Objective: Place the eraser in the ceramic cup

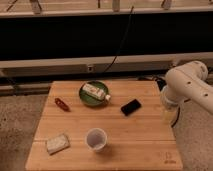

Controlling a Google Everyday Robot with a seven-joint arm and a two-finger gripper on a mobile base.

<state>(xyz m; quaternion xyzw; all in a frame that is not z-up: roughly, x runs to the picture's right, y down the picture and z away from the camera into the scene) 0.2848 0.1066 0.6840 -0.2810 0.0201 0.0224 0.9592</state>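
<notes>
- Light wooden square worktop (pixel 142 147) in the lower middle of the view, carrying all the loose things.
- Small flat black rectangular eraser (pixel 131 106) lying flat on the bare wood, at about 2 o'clock from the worktop's centre. Turned at a slant, with its long axis running from 8 to 2 o'clock. Touching nothing else.
- Small round whitish ceramic cup (pixel 96 139) standing upright at 6 o'clock from the centre, near the front edge, mouth facing up.
- Eraser between 1 and 2 o'clock from the cup, well apart from it, outside it.
- Round green plate (pixel 88 101) at 12 o'clock, close to the far edge, with a white-and-orange oblong package (pixel 95 91) lying across it.
- Small red elongated object (pixel 62 104) at 10 o'clock, just beside the plate on its 9 o'clock side; too small to identify.
- Pale grey-white square pad (pixel 57 143) at 8 o'clock, near the front left corner, at 9 o'clock from the cup.
- White rounded robot arm (pixel 187 82) at 3 o'clock, off the worktop's right edge, apart from the eraser.
- Hand at the lower end of the arm; released or clenched cannot be told.
- Black cable (pixel 122 42) hanging down the dark wall behind, at 12 o'clock.
</notes>
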